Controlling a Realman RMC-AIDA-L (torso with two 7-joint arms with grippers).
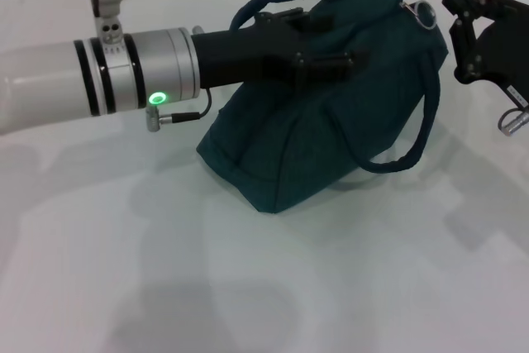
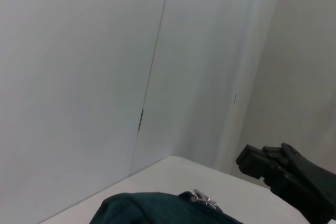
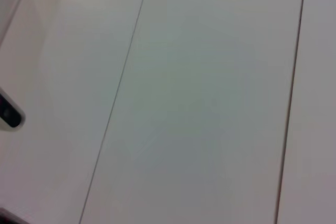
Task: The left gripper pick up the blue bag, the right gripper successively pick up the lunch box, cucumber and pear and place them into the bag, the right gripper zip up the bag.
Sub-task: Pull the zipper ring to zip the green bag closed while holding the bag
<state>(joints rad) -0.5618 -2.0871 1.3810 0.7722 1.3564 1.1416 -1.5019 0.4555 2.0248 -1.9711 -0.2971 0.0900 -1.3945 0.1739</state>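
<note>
We find even, diffuse lighting over the white table (image 1: 248, 287), with no harsh glare. Soft grey shadows lie on the table in front of the blue bag (image 1: 331, 121) and to its right. A green indicator light (image 1: 155, 97) glows on the left arm's wrist beside the bag. The head view is sharp. The left wrist view is dimmer and slightly soft; the right wrist view shows only pale, featureless panels.
</note>
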